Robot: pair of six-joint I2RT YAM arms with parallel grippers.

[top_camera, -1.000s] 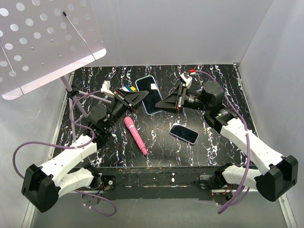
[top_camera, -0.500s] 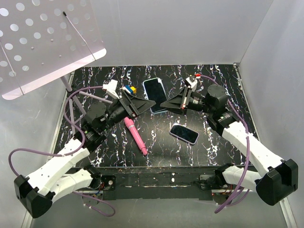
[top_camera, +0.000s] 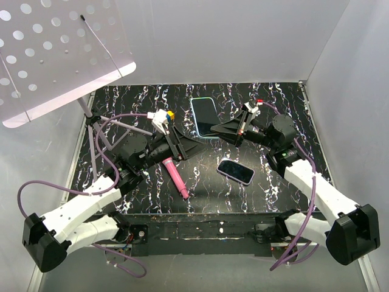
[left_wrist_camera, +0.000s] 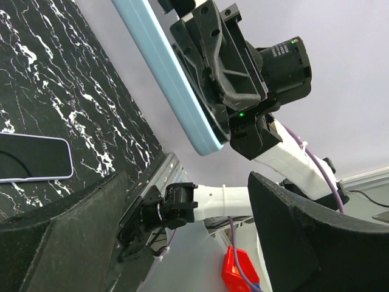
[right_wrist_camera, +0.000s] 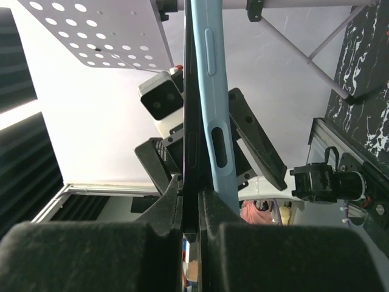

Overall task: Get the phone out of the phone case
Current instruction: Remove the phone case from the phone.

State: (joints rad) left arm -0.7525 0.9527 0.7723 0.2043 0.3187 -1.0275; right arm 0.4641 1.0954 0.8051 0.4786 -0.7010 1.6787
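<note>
We see the right gripper (top_camera: 216, 129), just right of centre in the overhead view, clamped on the lower edge of the phone case (top_camera: 205, 100), holding it up in the upper middle of the frame above the table (top_camera: 279, 97). The phone (top_camera: 205, 117) sits inside that case, its dark glass framed by the smooth, light blue rim with rounded corners. In the right wrist view we look along the pair edge-on, a thin dark slab beside the blue shell with its long button cut-outs, rising from between the two fingers (right_wrist_camera: 170, 207). The left gripper (top_camera: 200, 146) lies just below the case at centre frame, its jaws standing wide apart with nothing between them; in its own view the case crosses the upper middle, well clear of both fingers (left_wrist_camera: 61, 243). The table is black with white marble veining. A second phone (top_camera: 236, 171) with a lilac rim lies flat right of centre, and a pink pen (top_camera: 175, 176) left of it.
</note>
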